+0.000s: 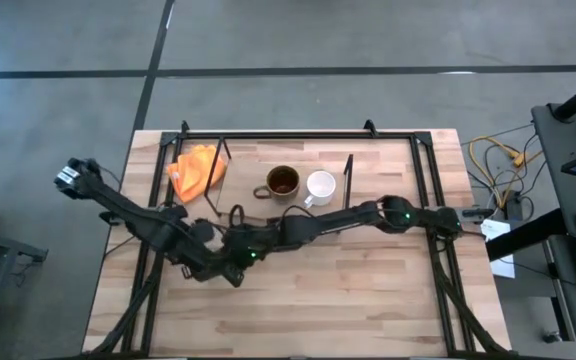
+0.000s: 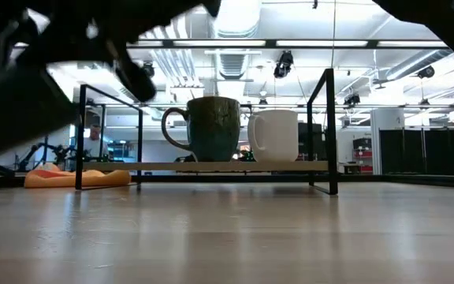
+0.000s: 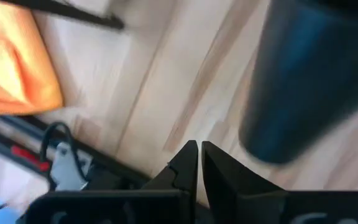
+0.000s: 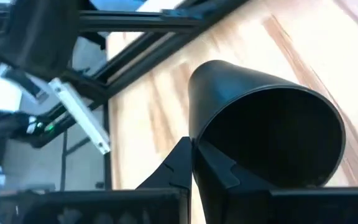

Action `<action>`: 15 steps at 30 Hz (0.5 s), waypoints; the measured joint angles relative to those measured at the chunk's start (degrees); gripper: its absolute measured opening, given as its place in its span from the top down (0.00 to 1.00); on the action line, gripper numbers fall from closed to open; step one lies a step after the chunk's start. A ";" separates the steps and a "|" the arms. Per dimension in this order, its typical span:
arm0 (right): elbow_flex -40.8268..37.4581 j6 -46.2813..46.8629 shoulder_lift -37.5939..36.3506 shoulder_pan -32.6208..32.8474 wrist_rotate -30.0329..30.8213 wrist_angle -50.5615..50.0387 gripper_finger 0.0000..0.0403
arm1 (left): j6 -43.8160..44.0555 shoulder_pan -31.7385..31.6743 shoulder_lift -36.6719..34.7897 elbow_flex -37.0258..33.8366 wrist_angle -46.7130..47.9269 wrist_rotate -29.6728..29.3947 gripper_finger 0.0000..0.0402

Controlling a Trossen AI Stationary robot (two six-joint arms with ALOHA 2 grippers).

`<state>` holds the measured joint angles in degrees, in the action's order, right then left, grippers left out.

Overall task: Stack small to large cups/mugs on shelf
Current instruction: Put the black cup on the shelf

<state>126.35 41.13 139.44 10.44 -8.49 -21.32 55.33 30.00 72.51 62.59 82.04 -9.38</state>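
A dark grey mug [image 4: 266, 130] is in my right gripper [image 4: 194, 163], over the table's middle left [image 1: 230, 270]. It also shows as a dark blur [image 3: 309, 81] in the left wrist view. My left gripper [image 3: 199, 158] is shut, holds nothing and points down beside the mug [image 1: 196, 238]. A brown mug [image 1: 282, 181] and a white mug [image 1: 320, 185] stand upright on the shelf's board [image 2: 235, 166], side by side. My right gripper pinches the dark mug's wall at the rim [image 4: 194, 138], one finger [image 4: 219, 171] inside the mouth and one [image 4: 178, 165] outside. The fingers slant down from the table's right side. The mug is tilted, its mouth turned back toward the wrist.
An orange cloth [image 1: 196, 168] lies at the far left, next to the shelf's black wire end frame [image 2: 79, 134]. A black frame [image 1: 298, 133] runs along the table's edges. Bare wood [image 1: 348, 300] fills the near half of the table.
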 joint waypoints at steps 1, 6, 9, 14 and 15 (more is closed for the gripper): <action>2.04 -1.15 -0.10 0.04 0.02 -2.24 0.98 | 1.24 -0.02 -1.46 0.19 -0.15 -1.07 0.98; 7.91 -7.25 -2.63 0.08 2.92 -10.68 0.98 | 5.76 -0.07 -7.97 0.47 -0.13 -5.84 0.98; 7.72 -10.22 -4.67 -0.43 6.33 -15.62 0.98 | 5.81 -0.07 -9.93 0.23 -0.29 -6.73 0.98; 8.49 -19.68 -5.94 -2.07 12.79 -21.21 0.98 | 5.78 -0.07 -10.65 0.17 -0.60 -8.74 0.98; 8.51 -21.29 -6.33 -2.57 12.97 -20.28 0.98 | 5.62 -0.07 -10.54 0.15 -0.75 -9.18 0.98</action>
<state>134.87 19.84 133.11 7.86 4.48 -41.60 60.95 29.93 61.97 62.75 81.29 -18.55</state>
